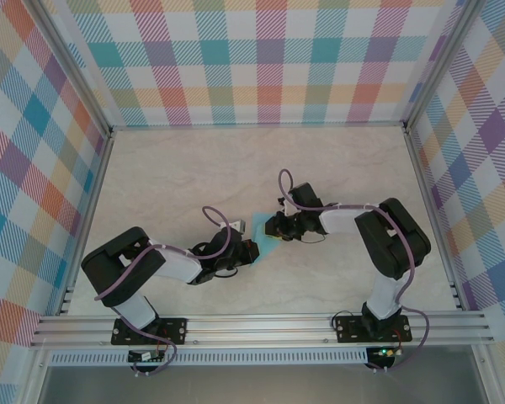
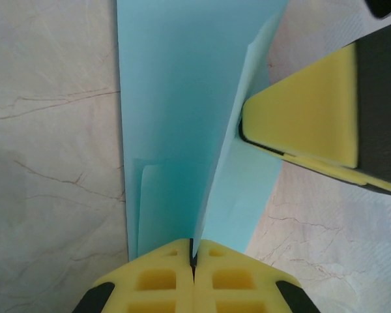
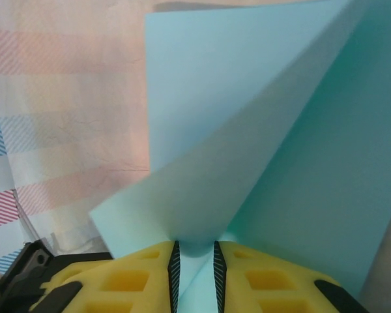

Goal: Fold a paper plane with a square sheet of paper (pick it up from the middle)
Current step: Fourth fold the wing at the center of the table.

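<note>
Left gripper (image 2: 193,259): pads pressed together, clamped on the near edge of the light-blue paper sheet (image 2: 176,98). The sheet runs straight out ahead of it, left part low against the table (image 2: 52,163), right flap standing up. Right gripper (image 3: 195,251): pads a narrow gap apart, a fold of the sheet sits in that gap, layers fan up and away ahead. Can't tell if they bite. One of its pads (image 2: 300,117) touches the raised flap, ahead-right of the left gripper.

Black-and-white arms (image 1: 177,265), purple cables (image 1: 280,181), seemingly foam yellow pads (image 2: 182,257).
</note>
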